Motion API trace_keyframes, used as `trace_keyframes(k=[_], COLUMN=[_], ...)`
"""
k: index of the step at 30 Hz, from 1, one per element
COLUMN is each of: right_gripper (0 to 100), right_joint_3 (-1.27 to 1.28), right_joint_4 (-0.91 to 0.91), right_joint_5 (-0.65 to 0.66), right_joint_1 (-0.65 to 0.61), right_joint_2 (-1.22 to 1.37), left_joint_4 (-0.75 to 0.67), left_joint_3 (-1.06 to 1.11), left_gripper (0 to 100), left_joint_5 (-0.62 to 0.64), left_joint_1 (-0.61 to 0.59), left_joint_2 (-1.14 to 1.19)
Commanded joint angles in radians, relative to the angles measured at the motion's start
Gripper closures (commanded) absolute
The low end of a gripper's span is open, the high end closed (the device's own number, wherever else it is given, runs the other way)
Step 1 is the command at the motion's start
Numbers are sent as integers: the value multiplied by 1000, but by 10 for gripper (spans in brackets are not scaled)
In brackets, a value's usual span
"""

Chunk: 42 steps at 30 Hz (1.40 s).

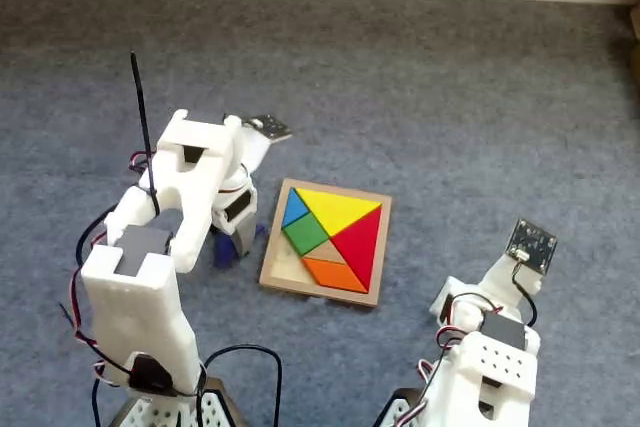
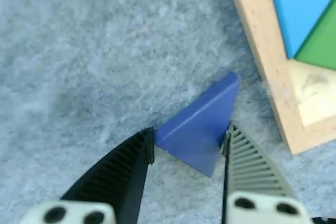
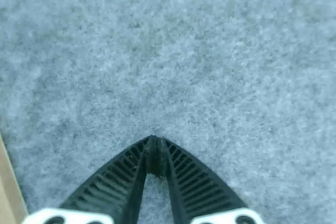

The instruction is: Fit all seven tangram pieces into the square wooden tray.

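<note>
L arm (image 1: 190, 187) sits at 9 o'clock of the wooden tray (image 1: 320, 292), bent down to the grey surface (image 1: 450, 97). L jaws are closing around the dark-blue triangle (image 2: 197, 129), w/ one finger at a corner and the other against the opposite edge. That piece is on the surface just outside the tray's 9 o'clock rim, near it but not in it.

Inside the tray:
- yellow triangle (image 1: 335, 210) at 12 o'clock
- red triangle (image 1: 362, 242) at 3 o'clock
- light-blue triangle (image 1: 294, 208) in the 10–11 o'clock corner
- green square (image 1: 306, 234) just below the light-blue one, touching it
- orange piece (image 1: 335, 273) along the 6 o'clock rim

The pieces lie flat and pack edge to edge. A bare wood patch (image 1: 285, 267) shows in the 7–8 o'clock corner, beside green and orange.

R arm (image 1: 490, 347) is at approx 4 o'clock of the tray, well apart from it. R jaws are closed, tips together w/ nothing between them, pointing down at the surface.
</note>
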Motion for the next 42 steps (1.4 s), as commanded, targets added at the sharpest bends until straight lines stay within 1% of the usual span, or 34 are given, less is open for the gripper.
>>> trace_keyframes(k=[1,5,9,13,19,28,33,39,42], right_gripper=[992,992,992,992,992,992,992,992,992], right_joint_3=[2,2,2,2,2,2,2,2,2], right_joint_4=[-4,-4,-4,-4,-4,-4,-4,-4,-4], right_joint_5=[12,12,12,12,12,12,12,12,12], right_joint_1=[27,27,27,27,27,27,27,27,27], right_joint_2=[2,2,2,2,2,2,2,2,2], left_joint_4=[-12,-12,-6,-5,8,8,-51,-126,-126], left_joint_3=[-36,-36,-36,-44,-24,189,266,331,338], left_gripper=[814,826,899,904,905,905,905,902,902], left_joint_5=[-8,-6,-5,-3,43,44,44,41,41], left_joint_1=[41,42,42,42,44,189,196,193,193], left_joint_2=[-2,-2,-13,-24,-139,-378,-478,-479,-479])
